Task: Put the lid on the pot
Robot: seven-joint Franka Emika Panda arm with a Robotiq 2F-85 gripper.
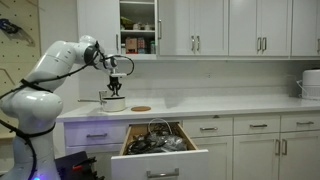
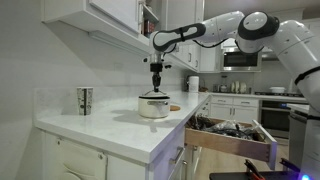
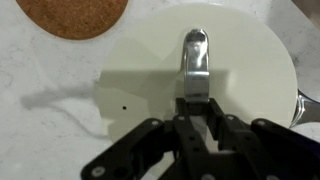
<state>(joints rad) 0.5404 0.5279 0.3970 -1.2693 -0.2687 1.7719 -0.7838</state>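
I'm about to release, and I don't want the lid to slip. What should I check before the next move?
1. Grip: ok. In the wrist view the gripper has its jaws shut on the metal handle of the lid.
2. Lid over the pot: ok. Both exterior views show the gripper directly above it.
3. Lid seated flat on the rim: cannot tell, too small in these views.
4. Pot handle clear of the gripper: ok, it sticks out to the side.
5. Brown disc: ok, it lies apart from the pot on the counter.
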